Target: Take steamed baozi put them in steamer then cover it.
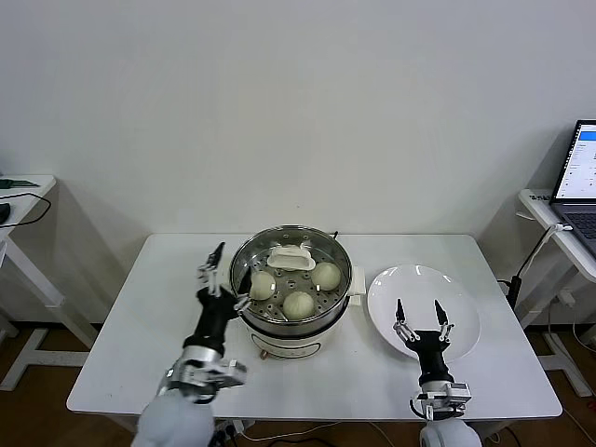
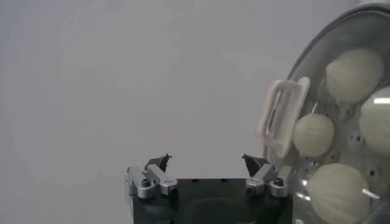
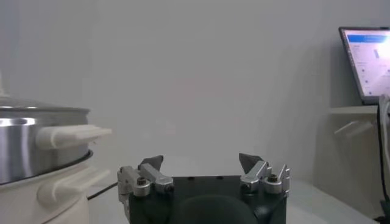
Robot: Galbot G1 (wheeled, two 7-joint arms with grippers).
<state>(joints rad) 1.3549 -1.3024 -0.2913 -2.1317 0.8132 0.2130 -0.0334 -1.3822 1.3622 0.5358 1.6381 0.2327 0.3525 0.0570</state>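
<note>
- The left gripper [image 1: 222, 272] is raised beside the left side of the steamer [image 1: 291, 321], its arm reaching up from the near edge of the table [image 1: 121, 326]. Its fingers are spread apart and they hold nothing.
- The right gripper [image 1: 421, 321] stands over the near part of the white plate [image 1: 456, 289], pointing away from the robot. Its fingers are also spread and hold nothing.
- The steamer sits in the middle of the table, just right of the left gripper and left of the plate.
- The cover [image 1: 291, 258] lies on top of the steamer; its cream-white handle [image 2: 281, 119] is on the far part.
- The steamed baozi [image 1: 298, 304] are inside the steamer under the glass. In the head view three are clear, and the left wrist view shows four [image 2: 314, 135].
- The table is white, and behind it is a plain light wall [image 1: 298, 112].
- A laptop [image 1: 582, 182] stands open on a side desk at the right.
</note>
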